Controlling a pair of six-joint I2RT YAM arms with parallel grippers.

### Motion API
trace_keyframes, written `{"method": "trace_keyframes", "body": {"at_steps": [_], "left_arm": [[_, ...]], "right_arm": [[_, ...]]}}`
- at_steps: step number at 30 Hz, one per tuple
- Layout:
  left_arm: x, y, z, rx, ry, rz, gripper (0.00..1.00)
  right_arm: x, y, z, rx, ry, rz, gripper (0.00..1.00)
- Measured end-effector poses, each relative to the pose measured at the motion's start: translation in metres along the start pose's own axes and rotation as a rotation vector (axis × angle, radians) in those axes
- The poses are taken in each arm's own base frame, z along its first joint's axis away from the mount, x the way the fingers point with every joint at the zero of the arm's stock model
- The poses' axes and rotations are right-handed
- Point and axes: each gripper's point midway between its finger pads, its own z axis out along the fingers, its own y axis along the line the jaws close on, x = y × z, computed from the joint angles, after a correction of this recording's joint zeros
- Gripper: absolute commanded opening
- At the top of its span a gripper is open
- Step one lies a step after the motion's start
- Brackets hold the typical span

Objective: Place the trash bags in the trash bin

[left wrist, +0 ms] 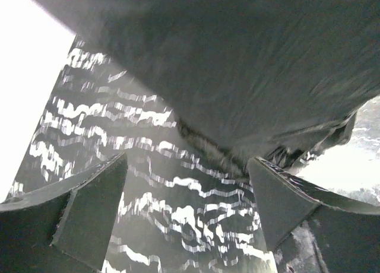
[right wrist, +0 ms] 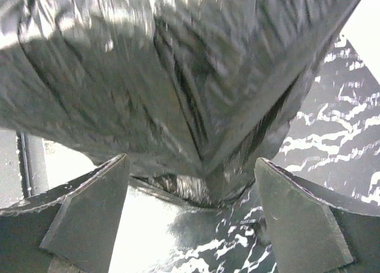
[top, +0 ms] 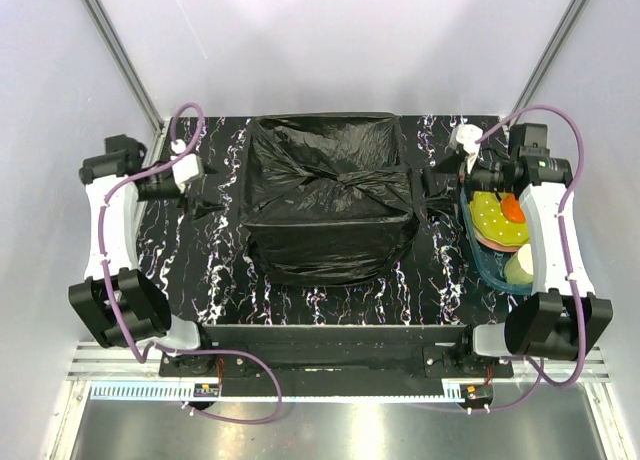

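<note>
The glossy black trash bag (top: 330, 200) is draped in a wrinkled, boxy heap at the middle of the marble table (top: 320, 300). The trash bin is hidden; no green shows under the film. My left gripper (top: 207, 190) is open and empty just left of the bag. In the left wrist view its jaws (left wrist: 187, 166) stand wide over the tabletop, with the bag (left wrist: 249, 71) ahead. My right gripper (top: 437, 197) is open and empty just right of the bag. In the right wrist view (right wrist: 193, 166) the bag (right wrist: 178, 65) hangs close above the jaws.
A shallow blue tray (top: 492, 265) stands at the right, partly under my right arm. It holds a yellow-green plate (top: 495, 220), an orange piece (top: 512, 207) and a cream cup (top: 520, 268). White walls enclose the table.
</note>
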Motion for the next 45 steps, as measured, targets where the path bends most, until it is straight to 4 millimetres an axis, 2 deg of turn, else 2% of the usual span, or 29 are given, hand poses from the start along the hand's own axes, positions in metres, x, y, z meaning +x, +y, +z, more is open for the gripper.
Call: {"method": "trace_keyframes", "body": {"at_steps": [3, 5, 8, 10, 11, 12, 13, 14, 15, 16, 17, 18, 21, 27, 34, 44, 45], "left_arm": [[-0.02, -0.014, 0.025, 0.096, -0.061, 0.05, 0.87], [-0.031, -0.02, 0.037, 0.143, -0.092, 0.065, 0.87], [-0.041, -0.018, 0.047, 0.175, -0.125, 0.082, 0.86], [-0.045, -0.017, 0.053, 0.195, -0.139, 0.09, 0.84], [-0.046, -0.017, 0.056, 0.203, -0.144, 0.092, 0.79], [-0.047, -0.017, 0.059, 0.212, -0.149, 0.092, 0.75], [-0.047, -0.017, 0.062, 0.222, -0.153, 0.091, 0.69], [-0.047, -0.017, 0.065, 0.231, -0.156, 0.088, 0.59], [-0.047, -0.016, 0.067, 0.237, -0.16, 0.083, 0.45], [-0.046, -0.016, 0.069, 0.245, -0.163, 0.075, 0.37], [-0.045, -0.015, 0.072, 0.249, -0.167, 0.073, 0.31], [-0.044, -0.012, 0.074, 0.249, -0.17, 0.071, 0.15], [-0.037, -0.01, 0.078, 0.259, -0.172, 0.053, 0.0], [-0.019, -0.015, 0.083, 0.277, -0.165, -0.006, 0.0], [0.022, -0.023, 0.085, 0.29, -0.127, -0.149, 0.0], [0.065, -0.054, 0.09, 0.326, -0.054, -0.335, 0.0], [0.068, -0.055, 0.091, 0.326, -0.049, -0.341, 0.08]], "right_arm": [[-0.017, -0.005, 0.011, -0.046, -0.022, -0.048, 0.94], [-0.021, -0.007, 0.021, -0.08, -0.027, -0.075, 0.93], [-0.02, -0.005, 0.034, -0.124, -0.029, -0.105, 0.85], [-0.021, 0.0, 0.042, -0.157, -0.029, -0.123, 0.72], [-0.022, 0.002, 0.045, -0.169, -0.031, -0.14, 0.66], [-0.024, 0.005, 0.048, -0.18, -0.034, -0.154, 0.52], [-0.026, 0.007, 0.05, -0.19, -0.039, -0.169, 0.47], [-0.028, 0.008, 0.052, -0.195, -0.041, -0.179, 0.42], [-0.03, 0.008, 0.054, -0.198, -0.046, -0.185, 0.36], [-0.031, 0.008, 0.055, -0.198, -0.05, -0.193, 0.2], [-0.032, 0.008, 0.056, -0.198, -0.053, -0.194, 0.09], [-0.033, 0.007, 0.057, -0.196, -0.055, -0.196, 0.0], [-0.032, 0.003, 0.059, -0.193, -0.054, -0.187, 0.0], [-0.017, 0.003, 0.066, -0.2, -0.046, -0.137, 0.0], [0.01, -0.002, 0.081, -0.208, -0.059, -0.004, 0.0], [0.031, 0.0, 0.099, -0.239, -0.13, 0.159, 0.0], [0.033, 0.0, 0.1, -0.243, -0.135, 0.173, 0.0]]}}
